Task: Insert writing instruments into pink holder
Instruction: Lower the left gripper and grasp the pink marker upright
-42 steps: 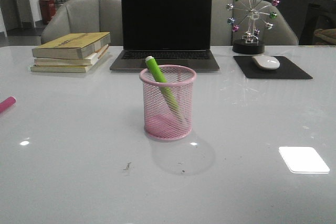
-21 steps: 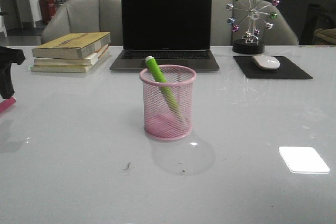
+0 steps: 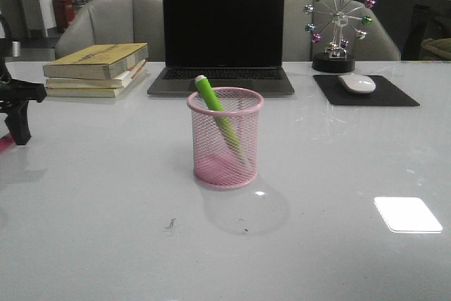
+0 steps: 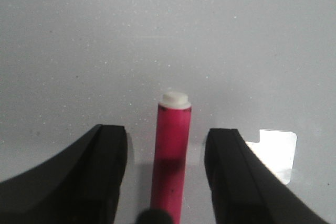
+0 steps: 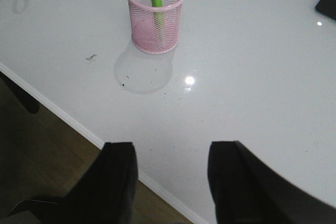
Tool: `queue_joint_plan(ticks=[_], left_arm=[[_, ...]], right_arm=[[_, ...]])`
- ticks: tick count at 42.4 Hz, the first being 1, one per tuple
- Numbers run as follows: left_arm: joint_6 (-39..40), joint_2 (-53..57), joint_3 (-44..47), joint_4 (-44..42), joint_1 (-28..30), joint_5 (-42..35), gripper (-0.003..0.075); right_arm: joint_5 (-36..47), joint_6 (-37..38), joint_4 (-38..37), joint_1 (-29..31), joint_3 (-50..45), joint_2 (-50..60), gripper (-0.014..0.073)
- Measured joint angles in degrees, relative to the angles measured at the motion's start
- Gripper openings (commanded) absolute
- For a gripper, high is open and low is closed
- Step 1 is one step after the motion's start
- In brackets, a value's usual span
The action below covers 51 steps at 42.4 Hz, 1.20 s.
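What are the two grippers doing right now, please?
Left gripper: open, its fingers on either side of the pink marker on the table, not gripping it.
Right gripper: open, holding nothing.

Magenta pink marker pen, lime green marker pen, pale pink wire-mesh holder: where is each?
Magenta pink marker pen point(image 4: 171, 156), left wrist view, mid-barrel.
Lime green marker pen point(image 3: 211, 98), front view, upper barrel.
Pale pink wire-mesh holder point(image 3: 211, 153), front view, mesh wall.
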State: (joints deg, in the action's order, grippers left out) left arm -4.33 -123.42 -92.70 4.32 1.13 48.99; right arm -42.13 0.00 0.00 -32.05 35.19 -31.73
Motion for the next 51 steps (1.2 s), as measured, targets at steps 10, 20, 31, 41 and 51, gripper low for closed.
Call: queue_joint_plan(ticks=[10, 20, 31, 41, 51], left_arm=[[0.0, -0.1, -0.1, -0.7, 0.0, 0.0, 0.0391], [-0.3, -0.1, -0.1, -1.2, 0.0, 0.8, 0.0347], [-1.3, -0.1, -0.1, -1.2, 0.0, 3.2, 0.0165], [-1.4, -0.1, -0.1, -1.3, 0.0, 3.2, 0.0091], [-4.4, 4.2, 2.4, 2.4, 0.0, 0.0, 0.0091]], right_arm=[[0.0, 0.0, 0.0, 0.0, 0.0, 0.0, 0.0436], [0.0, 0.0, 0.0, 0.0, 0.0, 0.0, 0.0436], [0.0, 0.0, 0.0, 0.0, 0.0, 0.0, 0.0436], [0.0, 0.0, 0.0, 0.0, 0.0, 0.0, 0.0436], [0.0, 0.0, 0.0, 0.0, 0.0, 0.0, 0.0436]])
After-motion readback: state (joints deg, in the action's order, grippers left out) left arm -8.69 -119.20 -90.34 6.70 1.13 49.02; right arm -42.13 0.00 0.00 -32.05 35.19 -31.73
